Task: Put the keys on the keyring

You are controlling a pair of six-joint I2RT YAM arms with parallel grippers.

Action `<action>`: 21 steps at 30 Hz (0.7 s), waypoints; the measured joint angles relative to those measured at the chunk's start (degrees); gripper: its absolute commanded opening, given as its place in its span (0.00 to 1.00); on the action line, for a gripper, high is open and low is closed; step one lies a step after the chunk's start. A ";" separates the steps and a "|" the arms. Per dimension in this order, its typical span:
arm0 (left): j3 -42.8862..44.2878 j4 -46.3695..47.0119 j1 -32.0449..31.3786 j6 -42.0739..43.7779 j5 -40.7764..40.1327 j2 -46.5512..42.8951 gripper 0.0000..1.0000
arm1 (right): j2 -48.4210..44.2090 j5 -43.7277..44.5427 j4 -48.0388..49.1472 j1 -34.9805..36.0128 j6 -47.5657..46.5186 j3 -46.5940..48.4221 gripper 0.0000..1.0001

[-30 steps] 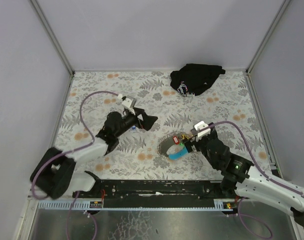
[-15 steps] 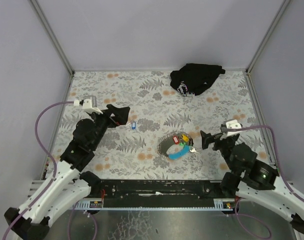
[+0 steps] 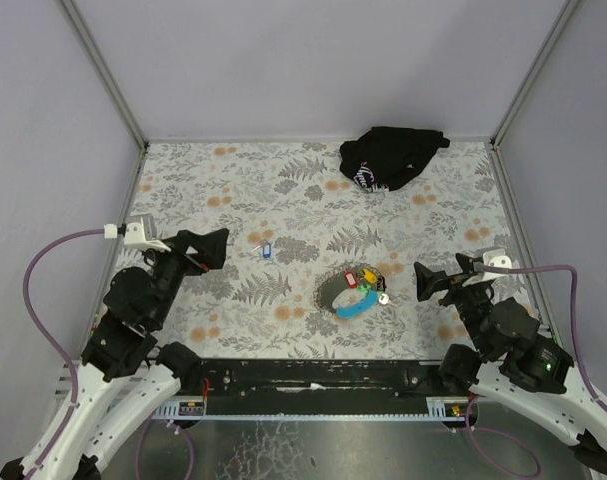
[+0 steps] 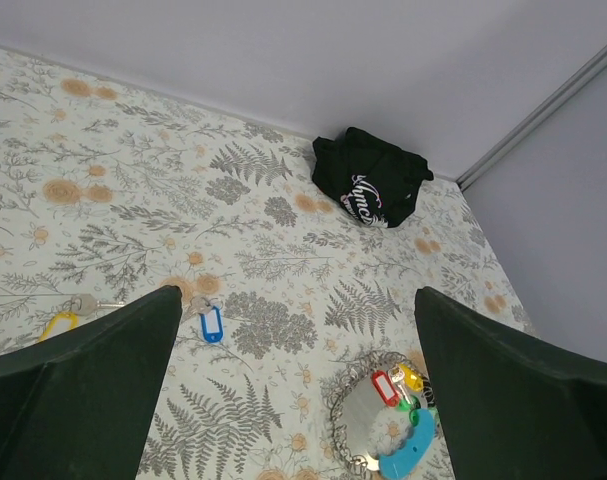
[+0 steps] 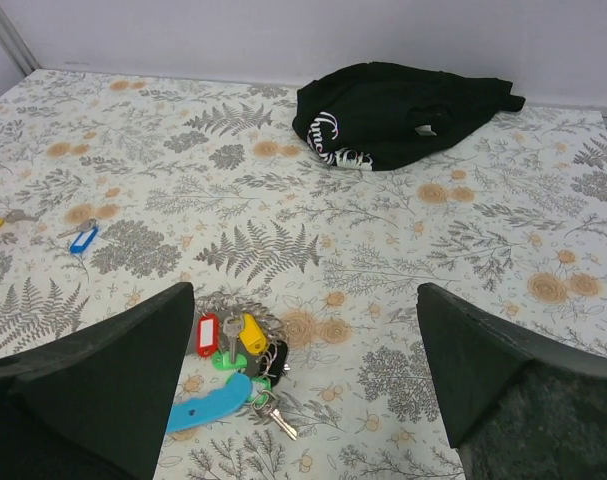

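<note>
**Top view.** Both arms have swung back from the middle of the table (image 3: 433, 200). The left gripper (image 3: 215, 250), a second ago right over the blue-tagged key (image 3: 266, 249), now sits at that key's 9 o'clock, jaws spread wide and empty. The right gripper (image 3: 435, 278), earlier down at the keyring (image 3: 355, 293), has drawn off to its 3 o'clock, jaws equally wide with nothing between them. The keyring lies on its coiled strap toward 5 o'clock of the table's centre. The blue-tagged key lies loose at its 10 o'clock, well apart. This looks like a release and reset, with that key not yet on the ring. The black cloth bundle (image 3: 391, 157) sits at 1 o'clock by the far wall, clear of the work.

**Left wrist view.** The left gripper (image 4: 298, 300) frames the blue-tagged key (image 4: 212, 323) just beside its left finger. A yellow-tagged key (image 4: 58, 322) lies at 9 o'clock of it, also loose. The keyring (image 4: 383, 420) is down at 5 o'clock.

**Right wrist view.** Under the right gripper (image 5: 305, 292), the keyring (image 5: 238, 350) shows a red tag (image 5: 207, 335), a second yellow tag (image 5: 253, 333) and a green tag (image 5: 223, 358) bunched together. Whether they are threaded on, I cannot tell. Both loose keys lie far off at 9 o'clock, with nothing in between.
</note>
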 measured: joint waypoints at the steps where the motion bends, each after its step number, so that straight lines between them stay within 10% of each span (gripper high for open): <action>1: -0.39 -0.07 0.00 0.02 -0.37 -0.72 1.00 | 0.09 0.00 -0.02 0.00 0.07 -0.04 0.99; 21: -2.03 -2.12 4.26 0.22 1.86 0.13 1.00 | 1.92 0.00 0.00 0.00 2.34 -0.04 0.99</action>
